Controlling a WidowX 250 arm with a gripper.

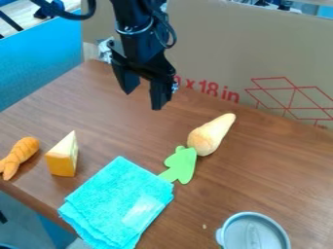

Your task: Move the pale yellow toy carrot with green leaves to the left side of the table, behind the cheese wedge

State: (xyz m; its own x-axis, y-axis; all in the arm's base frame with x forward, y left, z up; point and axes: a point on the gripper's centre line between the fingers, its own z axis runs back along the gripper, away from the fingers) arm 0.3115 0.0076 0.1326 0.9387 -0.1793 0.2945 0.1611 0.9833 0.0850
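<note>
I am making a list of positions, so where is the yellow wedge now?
In the camera view, the yellow wedge is on the table at the left side, between the orange toy and the folded turquoise cloth.

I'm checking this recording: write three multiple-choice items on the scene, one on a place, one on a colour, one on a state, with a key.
1. Where is the cheese-like wedge?
A) On top of the cloth
B) Between the orange toy and the cloth
C) Inside a cup

2. What colour is the flat piece beside the pale root-shaped toy?
A) Red
B) Black
C) Green

3. What state is the gripper in?
A) Open, holding nothing
B) Shut on the cloth
C) Shut on the wedge

Key:
1: B, the orange toy is on one side of it, the cloth on the other.
2: C, its whole visible face is green.
3: A, its fingers are apart with nothing between them.
</note>
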